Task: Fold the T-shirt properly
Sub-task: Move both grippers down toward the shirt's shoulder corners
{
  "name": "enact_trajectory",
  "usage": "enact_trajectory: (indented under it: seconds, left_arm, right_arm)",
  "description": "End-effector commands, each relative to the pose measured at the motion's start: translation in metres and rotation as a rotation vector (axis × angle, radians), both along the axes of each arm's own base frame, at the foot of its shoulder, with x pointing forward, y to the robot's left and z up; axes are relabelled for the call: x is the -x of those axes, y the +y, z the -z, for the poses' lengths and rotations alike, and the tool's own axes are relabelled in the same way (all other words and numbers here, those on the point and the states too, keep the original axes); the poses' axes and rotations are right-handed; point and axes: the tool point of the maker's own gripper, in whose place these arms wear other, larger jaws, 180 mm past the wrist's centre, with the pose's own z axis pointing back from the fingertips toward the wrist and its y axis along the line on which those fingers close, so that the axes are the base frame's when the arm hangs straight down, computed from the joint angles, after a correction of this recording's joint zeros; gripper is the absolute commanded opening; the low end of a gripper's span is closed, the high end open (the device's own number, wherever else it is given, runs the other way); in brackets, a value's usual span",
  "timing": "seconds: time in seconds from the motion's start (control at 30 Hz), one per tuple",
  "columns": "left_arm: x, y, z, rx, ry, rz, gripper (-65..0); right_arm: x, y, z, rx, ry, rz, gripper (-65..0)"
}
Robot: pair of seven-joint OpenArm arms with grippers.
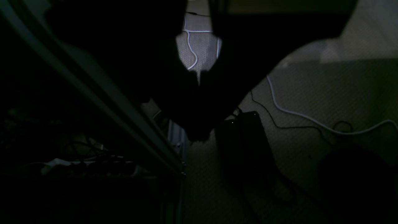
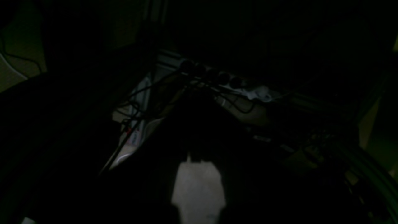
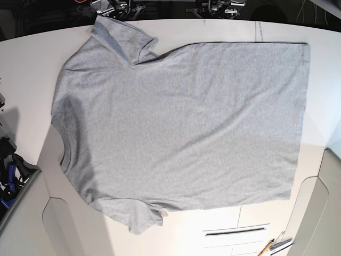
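Note:
The heather-grey T-shirt (image 3: 181, 122) lies spread flat on the white table (image 3: 32, 64), plain side up. Its ribbed neck (image 3: 63, 144) points left and its hem lies at the right. One sleeve (image 3: 120, 40) is at the top left, the other (image 3: 139, 216) at the bottom. Neither gripper shows in the base view. Both wrist views are very dark and face the floor under the table. My left gripper (image 1: 199, 77) and my right gripper (image 2: 189, 160) are black silhouettes with fingertips meeting, holding nothing. The shirt is out of both wrist views.
Arm bases and cables (image 3: 122, 6) sit at the table's far edge. A blue-black fixture (image 3: 10, 176) is at the left edge, pens (image 3: 274, 246) at the bottom right. Below are a power strip (image 2: 224, 79), a black box (image 1: 245, 140), a white cable (image 1: 298, 115) and a frame rail (image 1: 93, 93).

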Motion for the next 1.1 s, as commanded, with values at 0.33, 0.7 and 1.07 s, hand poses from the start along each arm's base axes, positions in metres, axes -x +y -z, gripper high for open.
enact_trajectory:
  seconds: [0.33,0.7,1.07]
  left_arm:
    - [-0.012,-0.005,-0.003,0.013,-0.038,0.002,-65.0]
    - [0.004,0.006,-0.001,-0.003,-0.015,0.002,-65.0]
    - [0.081,0.062,-0.017,0.064,0.011,-0.012,-65.0]
  right_arm:
    - [-0.017,0.003,-0.004,-0.013,-0.045,-0.007,-65.0]
    - [-0.007,-0.002,-0.002,-0.004,-0.031,-0.007,-65.0]
    - [0.038,-0.048,-0.006,0.047,-0.005,-0.013,-65.0]
